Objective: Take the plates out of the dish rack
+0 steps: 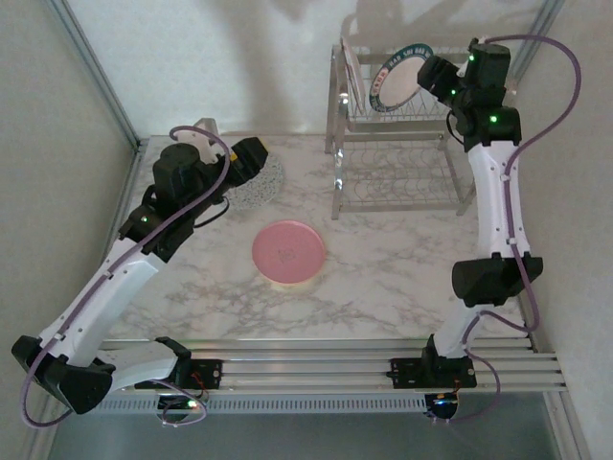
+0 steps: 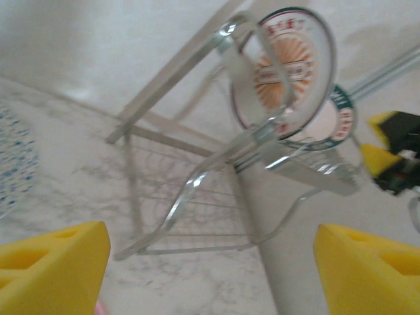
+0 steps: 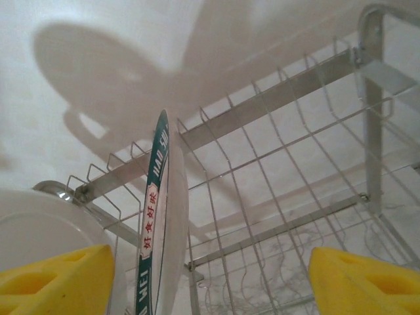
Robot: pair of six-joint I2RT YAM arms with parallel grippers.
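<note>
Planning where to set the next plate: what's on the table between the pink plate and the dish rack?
Nothing. In the top view, the marble table is bare between the pink plate and the dish rack.

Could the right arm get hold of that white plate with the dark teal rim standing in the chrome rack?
Probably yes. The right gripper is open at the chrome wire dish rack's upper basket, and the teal-rimmed white plate stands on edge between its yellow fingers with nothing blocking.
</note>
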